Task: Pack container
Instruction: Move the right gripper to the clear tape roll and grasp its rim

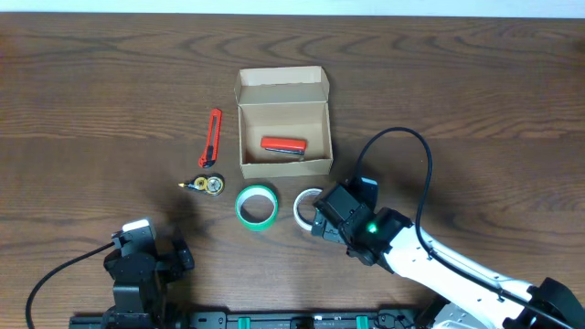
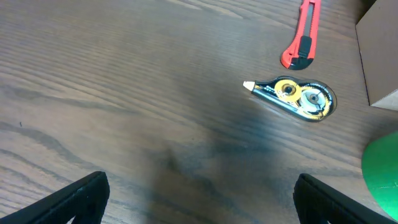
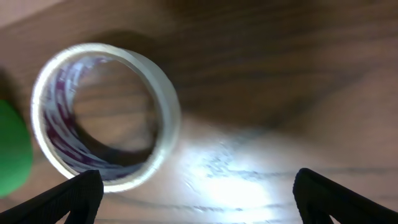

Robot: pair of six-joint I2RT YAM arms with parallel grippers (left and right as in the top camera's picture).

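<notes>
The tan cardboard container (image 1: pixel 283 119) stands open at the table's middle back, with a red object (image 1: pixel 283 144) lying inside; its corner shows in the left wrist view (image 2: pixel 379 56). A clear tape roll (image 1: pixel 305 203) lies in front of it, large in the right wrist view (image 3: pixel 102 115). My right gripper (image 1: pixel 320 219) is open just above and beside this roll, holding nothing. A green tape roll (image 1: pixel 257 206) lies left of the clear one. A red box cutter (image 1: pixel 211 139) and a correction tape dispenser (image 1: pixel 207 185) lie left of the container. My left gripper (image 1: pixel 146 260) is open and empty at the front left.
The dark wooden table (image 1: pixel 91 110) carries everything. The right arm's black cable (image 1: pixel 416 155) loops over the table right of the container. The box cutter (image 2: pixel 303 37), the dispenser (image 2: pixel 295 96) and the green roll's edge (image 2: pixel 382 168) show in the left wrist view.
</notes>
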